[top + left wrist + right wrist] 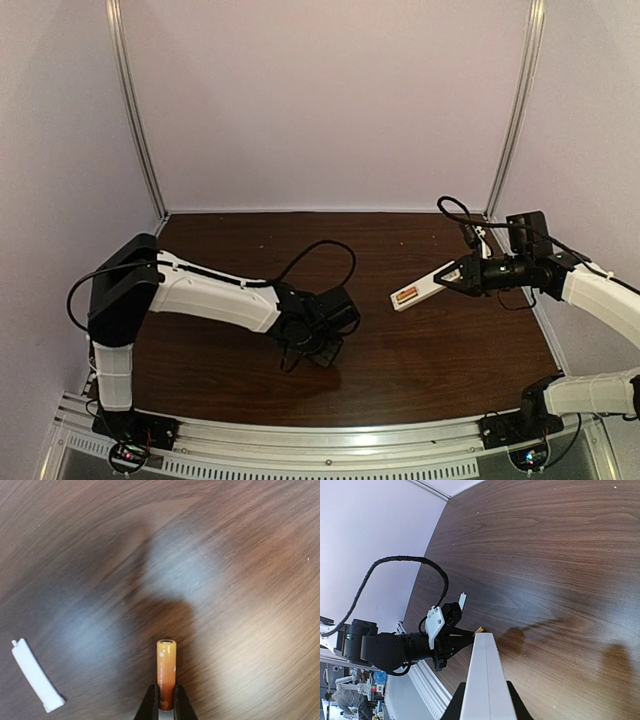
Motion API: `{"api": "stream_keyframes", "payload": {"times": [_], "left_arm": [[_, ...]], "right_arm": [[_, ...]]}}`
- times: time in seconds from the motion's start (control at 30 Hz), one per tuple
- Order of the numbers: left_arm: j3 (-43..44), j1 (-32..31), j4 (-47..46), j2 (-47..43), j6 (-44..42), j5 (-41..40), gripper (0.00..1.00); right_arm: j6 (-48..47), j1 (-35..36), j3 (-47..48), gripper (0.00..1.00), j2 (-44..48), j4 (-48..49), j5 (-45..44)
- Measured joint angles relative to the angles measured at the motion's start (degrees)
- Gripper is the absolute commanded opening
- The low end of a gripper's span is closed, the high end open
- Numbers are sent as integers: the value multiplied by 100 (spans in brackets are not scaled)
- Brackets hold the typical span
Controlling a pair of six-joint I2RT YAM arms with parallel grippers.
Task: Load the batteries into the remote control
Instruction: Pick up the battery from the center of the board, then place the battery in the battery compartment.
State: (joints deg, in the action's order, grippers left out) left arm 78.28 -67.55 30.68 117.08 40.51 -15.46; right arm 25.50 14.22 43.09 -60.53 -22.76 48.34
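Observation:
My left gripper is shut on the lower end of an orange battery, which sticks out forward just above the wooden table. In the top view this gripper is low at the centre, pointing down. My right gripper is shut on the white remote control and holds it in the air, its free end pointing left. A second orange battery shows in the remote near that free end. In the right wrist view the remote runs out between my fingers towards the left gripper.
The small white cover plate lies flat on the table, left of the left gripper; it also shows in the right wrist view. A black cable loops behind the left arm. The metal rail runs along the near edge.

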Motion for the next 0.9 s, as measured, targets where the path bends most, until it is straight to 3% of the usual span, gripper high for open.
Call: {"api": "stream_keyframes", "payload": {"times": [0.13, 0.27, 0.43, 0.7, 0.9], "left_arm": [[-479, 44, -175, -503, -516, 24, 0], [-1032, 44, -483, -1674, -1373, 286, 0], [-1078, 15, -935, -2830, -2568, 743, 0], [-501, -164, -603, -2667, -4017, 1276, 0], [-2, -168, -96, -2385, -4529, 1427, 0]], "right_arm": [[168, -2, -170, 0, 11, 341, 177], [474, 7, -485, 0, 11, 785, 413], [901, 212, -656, 0, 11, 1344, 584], [1526, 828, -973, 0, -57, 2391, 732], [1849, 1207, -1051, 0, -188, 3012, 730]]}}
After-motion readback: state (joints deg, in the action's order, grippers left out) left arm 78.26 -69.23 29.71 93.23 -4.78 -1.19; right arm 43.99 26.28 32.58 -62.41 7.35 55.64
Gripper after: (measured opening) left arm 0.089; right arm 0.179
